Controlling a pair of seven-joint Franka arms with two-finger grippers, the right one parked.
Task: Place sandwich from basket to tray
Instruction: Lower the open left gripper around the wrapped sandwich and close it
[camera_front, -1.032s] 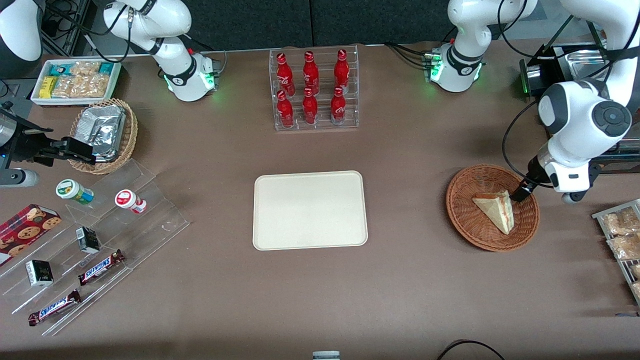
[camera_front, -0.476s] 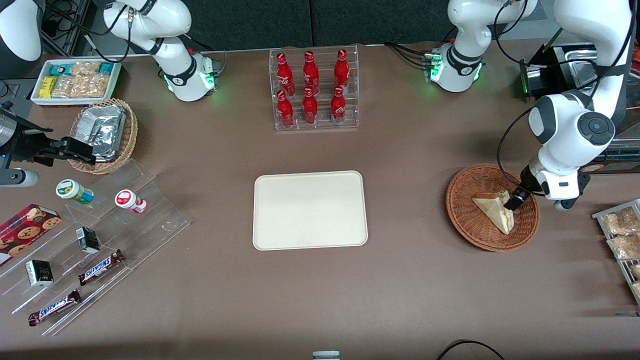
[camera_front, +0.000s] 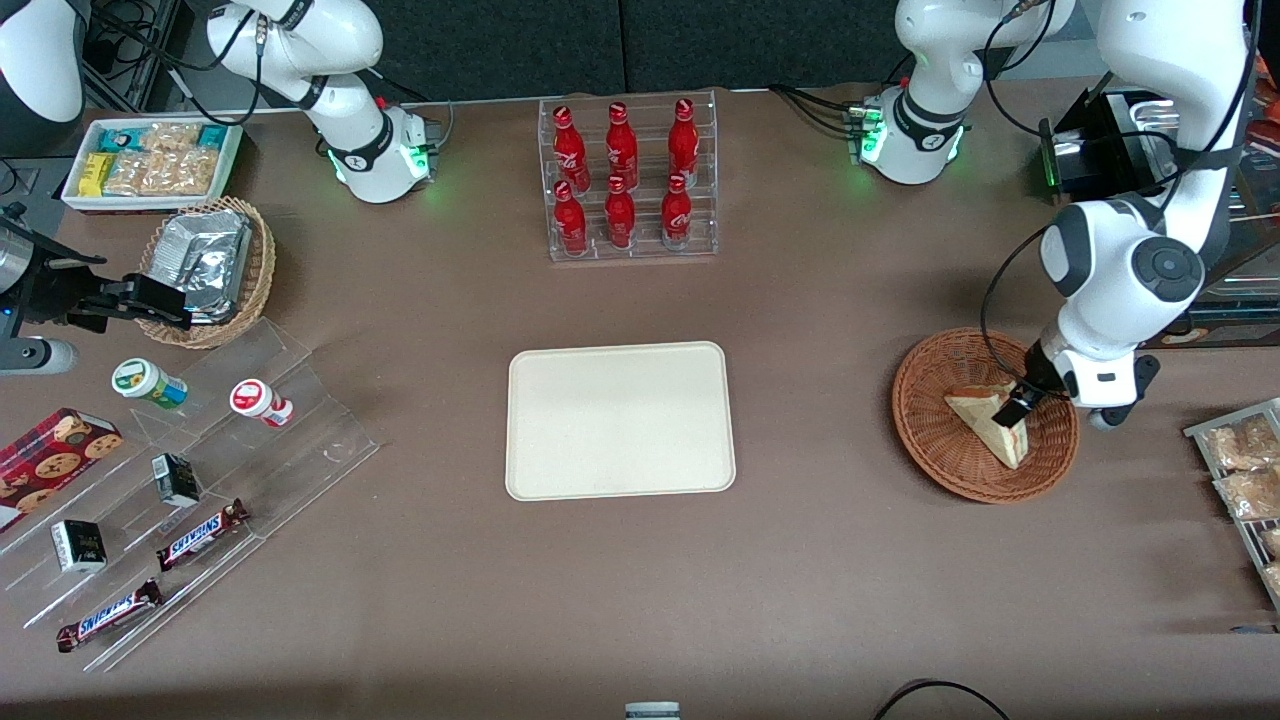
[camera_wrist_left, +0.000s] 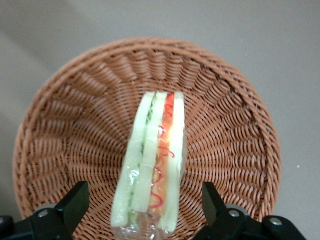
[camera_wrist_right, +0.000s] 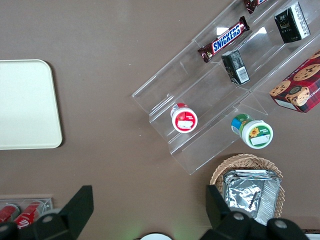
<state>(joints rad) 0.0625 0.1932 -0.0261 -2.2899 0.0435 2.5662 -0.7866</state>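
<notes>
The sandwich (camera_front: 987, 424), a pale bread wedge with red and green filling, lies in the reddish-brown wicker basket (camera_front: 940, 450) toward the working arm's end of the table. In the left wrist view the sandwich (camera_wrist_left: 152, 165) stands on edge in the basket (camera_wrist_left: 75, 130), its cut edge up. My left gripper (camera_front: 1012, 412) is low over the sandwich, and in the left wrist view the gripper (camera_wrist_left: 145, 210) is open with one finger on each side of the wedge, apart from it. The cream tray (camera_front: 620, 420) lies at the table's middle, bare.
A clear rack of red bottles (camera_front: 628, 180) stands farther from the front camera than the tray. Packets on a rack (camera_front: 1240, 470) lie beside the basket at the table's edge. A tan basket with a foil packet (camera_front: 205, 265) and clear snack steps (camera_front: 190, 480) lie toward the parked arm's end.
My left gripper has moved down and toward the tray's side, closer to the sandwich. The sandwich has not moved.
</notes>
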